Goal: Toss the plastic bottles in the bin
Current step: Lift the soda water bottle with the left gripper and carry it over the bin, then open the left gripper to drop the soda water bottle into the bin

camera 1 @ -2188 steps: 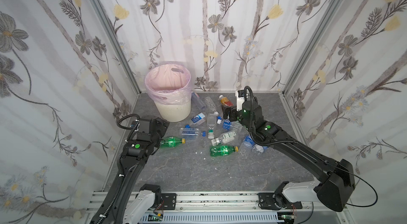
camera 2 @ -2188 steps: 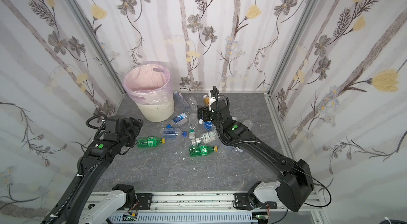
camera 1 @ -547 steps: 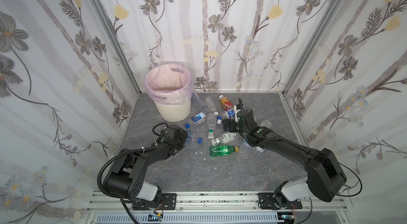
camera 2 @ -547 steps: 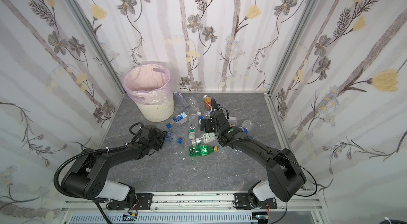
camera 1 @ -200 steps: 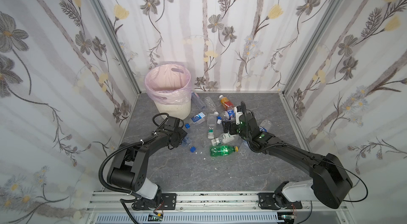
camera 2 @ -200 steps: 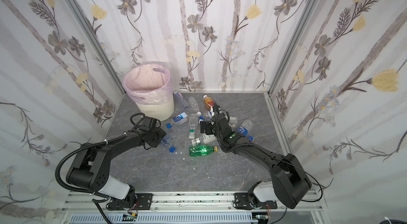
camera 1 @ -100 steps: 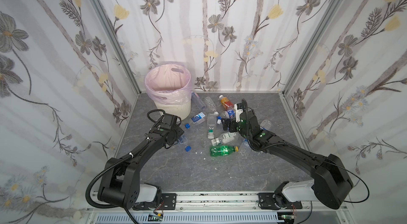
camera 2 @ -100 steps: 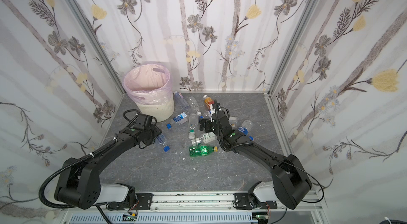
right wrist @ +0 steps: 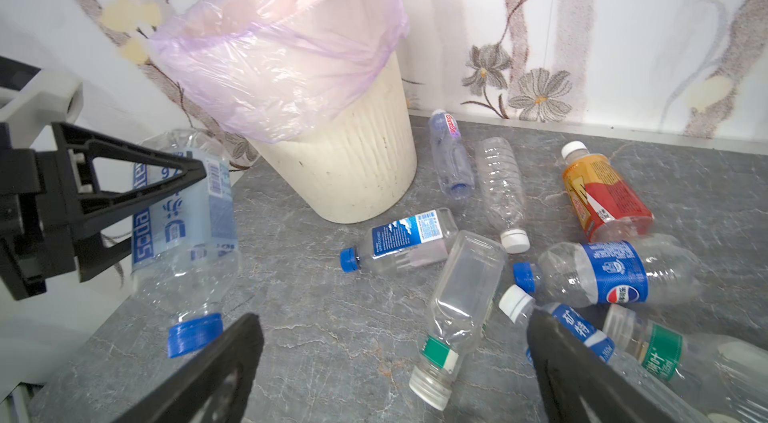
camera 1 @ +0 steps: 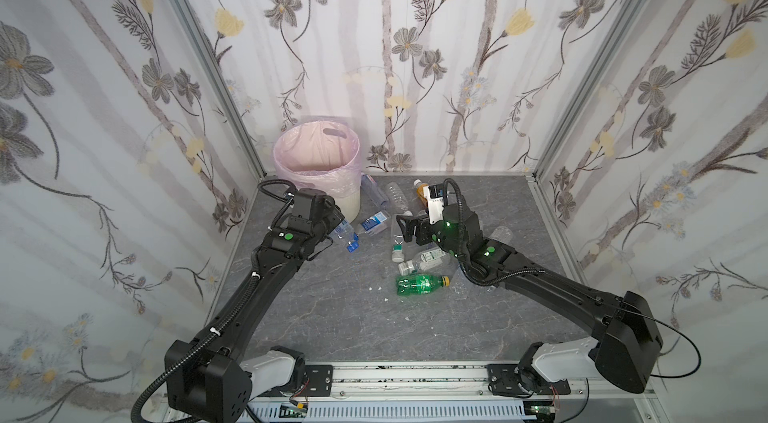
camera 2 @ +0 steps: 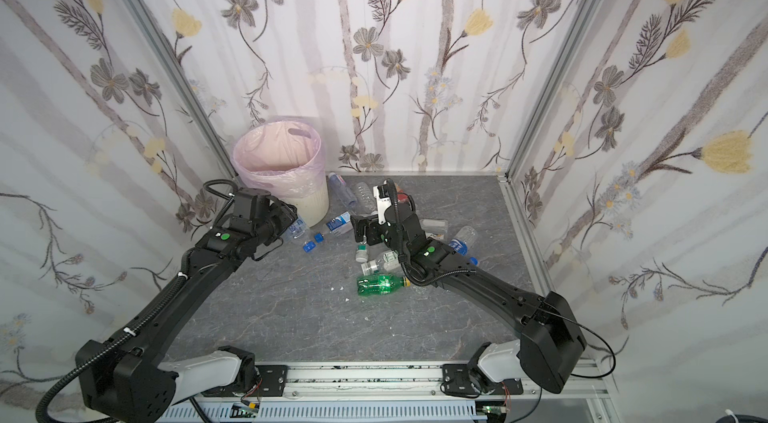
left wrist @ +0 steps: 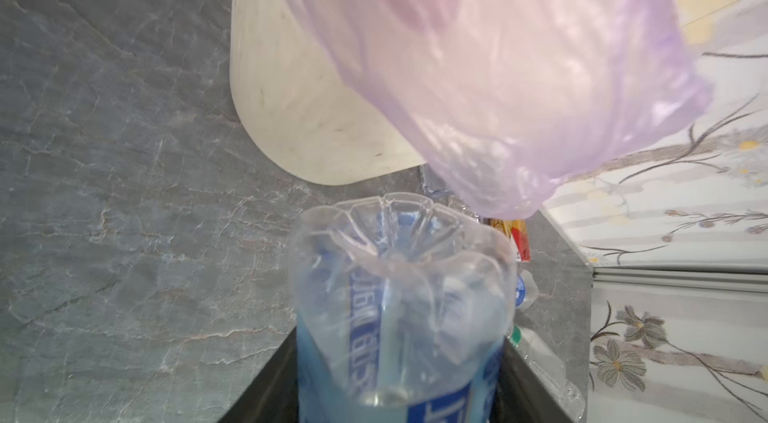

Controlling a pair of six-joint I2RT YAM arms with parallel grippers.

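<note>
**Surface:** grey stone-veined tabletop (camera 1: 332, 329).

**Standing on it:** one cream ribbed bin (right wrist: 353, 159) with a pink liner, upright, at the back left in both top views.

**Lying on it, all on their sides:**
- purple-labelled clear bottle (right wrist: 451, 150), just beside the bin's base
- unlabelled white-capped bottle (right wrist: 500, 188), next to the purple-labelled one
- orange-red bottle (right wrist: 602, 196)
- blue-capped flat bottle (right wrist: 399, 240), near the bin's foot
- green-banded clear bottle (right wrist: 461, 308)
- Pepsi-labelled bottle (right wrist: 611, 275)
- green bottle (camera 1: 419, 284), nearer the front
- a few white scraps (camera 1: 376, 288), near the green bottle
</note>
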